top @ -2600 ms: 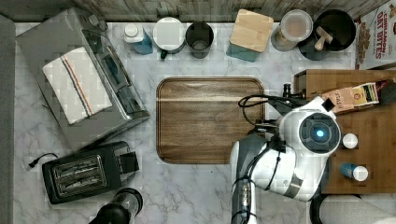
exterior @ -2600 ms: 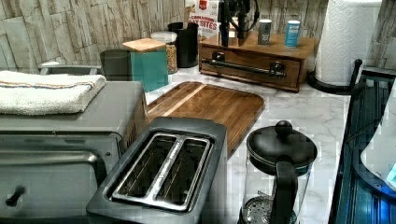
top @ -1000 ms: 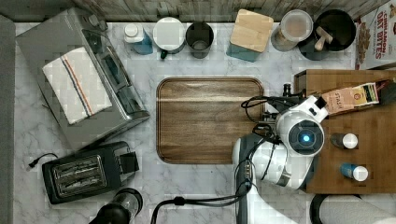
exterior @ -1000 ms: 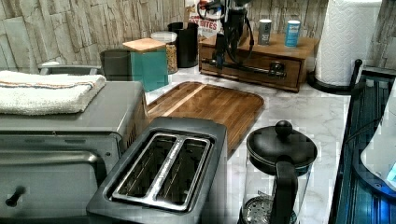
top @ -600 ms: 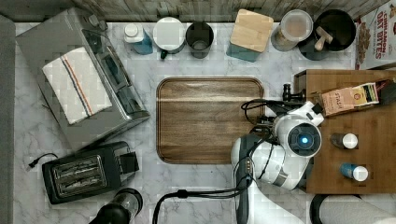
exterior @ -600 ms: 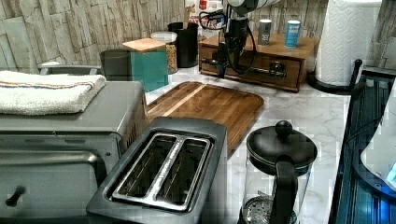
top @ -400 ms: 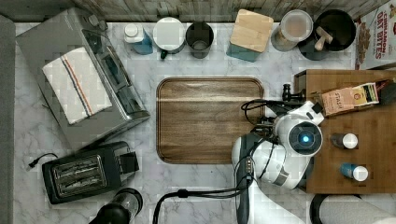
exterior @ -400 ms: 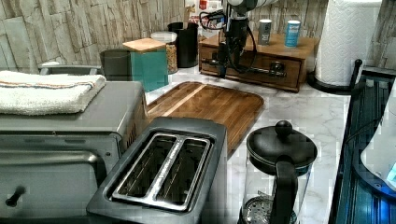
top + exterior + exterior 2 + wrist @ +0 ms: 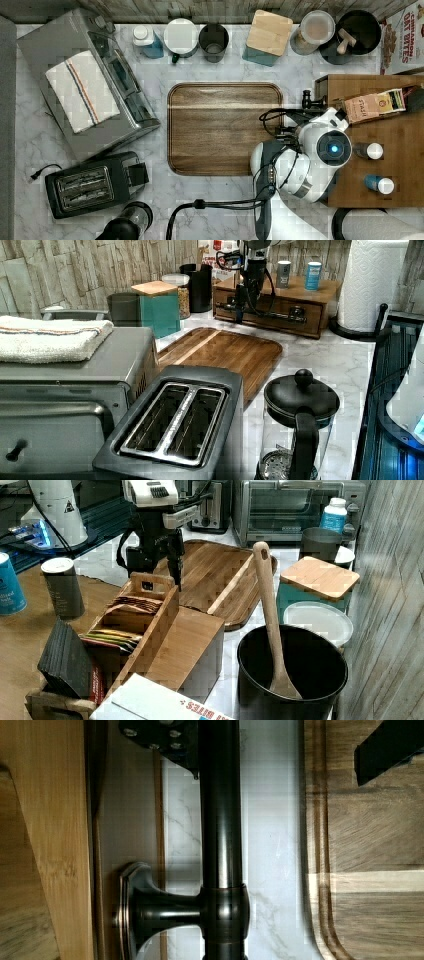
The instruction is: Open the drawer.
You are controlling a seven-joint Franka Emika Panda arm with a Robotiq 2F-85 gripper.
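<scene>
Toaster oven point(image 9: 85, 90) with a folded towel point(image 9: 80, 97) on top sits toward the counter's left edge in the top view; toaster point(image 9: 92, 185) in front of it, dark wooden tray point(image 9: 225, 129) mid-counter. Right of the tray, against the counter's right end in the top view, stands the wooden cabinet holding the drawer point(image 9: 270, 310); in the left view its front faces the tray, flush with the cabinet, so it reads as fully closed. The long black bar handle point(image 9: 220, 830) runs along that front on posts. The step in hand, as I judge it, is the grasp on the handle, pull not yet begun. The gripper point(image 9: 272, 750) hangs straight down over the handle's left portion in the left view, just inside the post; the wrist view shows one finger point(image 9: 165, 737) behind the bar on the drawer side and the other point(image 9: 390, 747) out over the tray's edge, well apart: spread, straddling the bar, pinching nothing. Next move should be to close on the bar, then draw straight out toward the tray, level, so the drawer doesn't bind. The arm point(image 9: 300, 165) bends over the counter between tray and cabinet, wrist vertical, cables looped beside it. Bottles point(image 9: 375, 151) stand on the cabinet top.
</scene>
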